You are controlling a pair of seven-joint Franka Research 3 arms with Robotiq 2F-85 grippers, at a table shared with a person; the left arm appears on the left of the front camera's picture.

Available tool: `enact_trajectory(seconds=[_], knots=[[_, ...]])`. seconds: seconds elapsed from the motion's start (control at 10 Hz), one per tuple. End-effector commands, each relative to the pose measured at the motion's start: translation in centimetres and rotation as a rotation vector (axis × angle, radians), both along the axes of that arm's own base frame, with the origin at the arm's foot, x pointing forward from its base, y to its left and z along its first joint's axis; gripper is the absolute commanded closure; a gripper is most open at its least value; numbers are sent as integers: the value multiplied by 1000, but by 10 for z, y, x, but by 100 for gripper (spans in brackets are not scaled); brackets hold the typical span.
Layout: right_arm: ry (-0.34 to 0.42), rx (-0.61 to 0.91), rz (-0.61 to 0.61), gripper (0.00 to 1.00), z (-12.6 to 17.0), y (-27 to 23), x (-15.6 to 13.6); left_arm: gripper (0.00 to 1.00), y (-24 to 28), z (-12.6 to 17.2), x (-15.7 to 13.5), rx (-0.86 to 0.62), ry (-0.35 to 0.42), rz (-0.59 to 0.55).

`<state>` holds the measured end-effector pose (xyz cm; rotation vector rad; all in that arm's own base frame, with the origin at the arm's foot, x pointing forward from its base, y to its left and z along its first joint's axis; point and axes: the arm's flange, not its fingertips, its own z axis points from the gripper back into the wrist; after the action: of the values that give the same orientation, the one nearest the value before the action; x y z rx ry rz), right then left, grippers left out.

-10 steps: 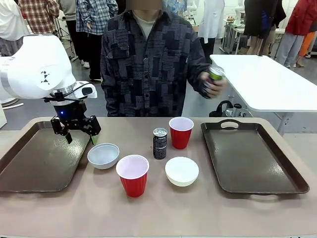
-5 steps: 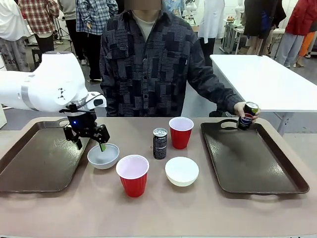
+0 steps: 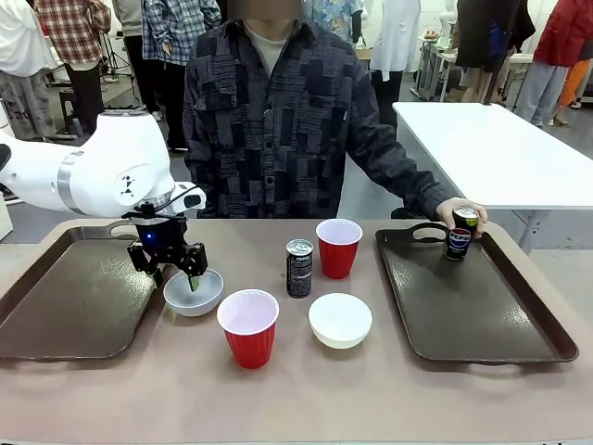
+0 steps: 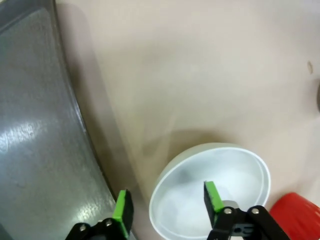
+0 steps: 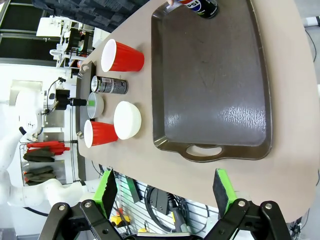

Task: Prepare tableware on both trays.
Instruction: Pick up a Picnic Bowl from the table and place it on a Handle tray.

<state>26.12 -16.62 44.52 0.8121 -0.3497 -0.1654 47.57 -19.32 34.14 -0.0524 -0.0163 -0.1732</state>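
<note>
Beside the left tray (image 3: 65, 306), on the bare table (image 3: 371, 399), sits a white bowl (image 4: 220, 172); the left gripper (image 4: 166, 197) straddles its rim, jaws apart, one pad inside and one outside, not yet pinching; the bowl looks light, stiff and slick, best pinched across its thin wall; the right gripper (image 5: 165, 192) hangs wide and empty.

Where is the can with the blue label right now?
Front view: the can stands upright at the far end of the right tray, under the person's hand.
</note>
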Motion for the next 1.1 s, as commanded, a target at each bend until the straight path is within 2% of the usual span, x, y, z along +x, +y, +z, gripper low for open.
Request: enact_trajectory(seconds=[0.0,0.2,0.3,0.4,1.0], knots=[[-10,18,3,0,0,0,2,100,-6,7,-2,8,-27,30],[-10,18,3,0,0,0,2,100,-5,5,0,10,-10,35],[-10,18,3,0,0,0,2,92,-5,4,0,9,-3,36],[-10,18,3,0,0,0,2,100,-5,4,0,10,4,36],[-10,18,3,0,0,0,2,100,-3,13,-4,6,44,61]])
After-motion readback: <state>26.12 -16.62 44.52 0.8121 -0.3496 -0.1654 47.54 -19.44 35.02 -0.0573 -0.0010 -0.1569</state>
